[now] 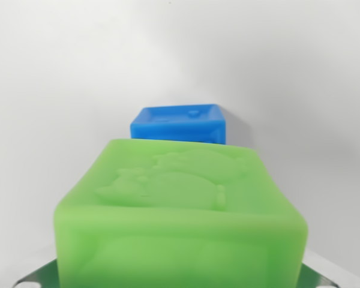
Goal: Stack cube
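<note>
A green cube (180, 210) fills the lower half of the wrist view, very close to the camera, with a raised animal shape on its top face. Grey metal fingertips (33, 276) show at the bottom left and bottom right corners, pressed against the cube's two sides. My gripper (177, 281) is shut on it. Beyond the green cube, a smaller-looking blue cube (180, 124) rests on the white surface, near the middle of the view. Its lower part is hidden behind the green cube's far edge.
A plain white surface (60, 90) surrounds both cubes, with a soft shadow to the blue cube's right. Nothing else is in view.
</note>
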